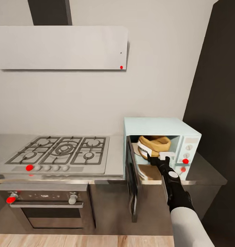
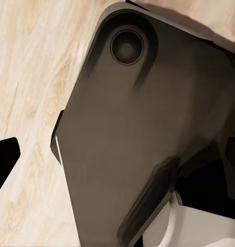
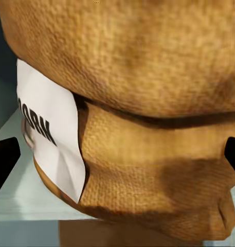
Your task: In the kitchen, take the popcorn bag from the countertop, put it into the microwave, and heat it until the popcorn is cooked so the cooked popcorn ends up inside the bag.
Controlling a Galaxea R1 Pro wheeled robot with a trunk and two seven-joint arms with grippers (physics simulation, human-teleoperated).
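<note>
We set the tan burlap popcorn bag (image 1: 153, 145) inside the mint-blue microwave (image 1: 158, 127); right tool (image 1: 159, 158) spread wide, gripping nothing; next withdraw, shut door.

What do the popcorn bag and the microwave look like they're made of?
The popcorn bag looks like coarse tan burlap, its weave plainly visible, with a smooth white paper-like label. The microwave appears to be painted metal or plastic: a flat, matte, pale mint shell.

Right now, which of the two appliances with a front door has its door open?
The microwave, the mint-blue box on the countertop: its dark door swings out, with the popcorn bag inside. The steel oven under the hob stays closed.
</note>
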